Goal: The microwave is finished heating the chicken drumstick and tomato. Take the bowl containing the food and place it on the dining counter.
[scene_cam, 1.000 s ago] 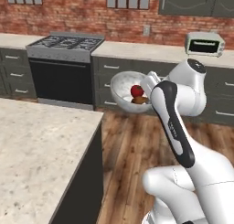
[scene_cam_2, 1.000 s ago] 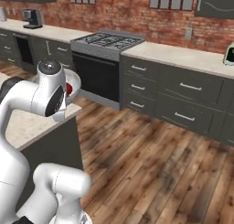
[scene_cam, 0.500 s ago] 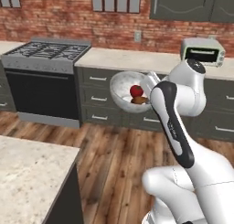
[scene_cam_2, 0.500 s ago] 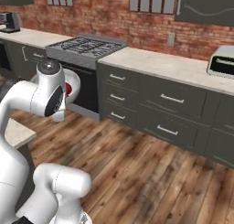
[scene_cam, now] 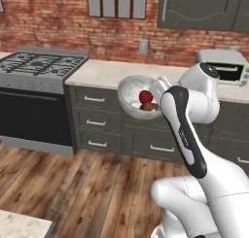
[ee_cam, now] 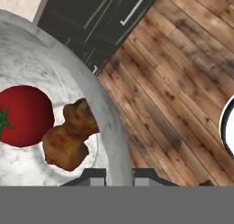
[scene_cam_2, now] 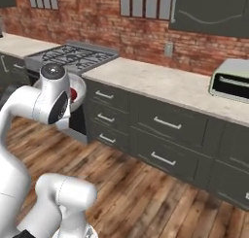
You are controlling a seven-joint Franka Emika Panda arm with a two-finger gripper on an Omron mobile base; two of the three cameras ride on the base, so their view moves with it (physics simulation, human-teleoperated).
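Your gripper [ee_cam: 118,175] pinches the rim of the bowl [scene_cam: 132,91] tight, up in the air. The tomato [ee_cam: 20,115] and chicken drumstick [ee_cam: 68,136] touch inside.

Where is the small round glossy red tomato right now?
The tomato lies inside the round white-grey bowl, touching the brown chicken drumstick; the gripper holds the bowl by its rim above the wooden floor.

Glossy white rounded arm [scene_cam: 194,135] segments with dark grey joint bands.
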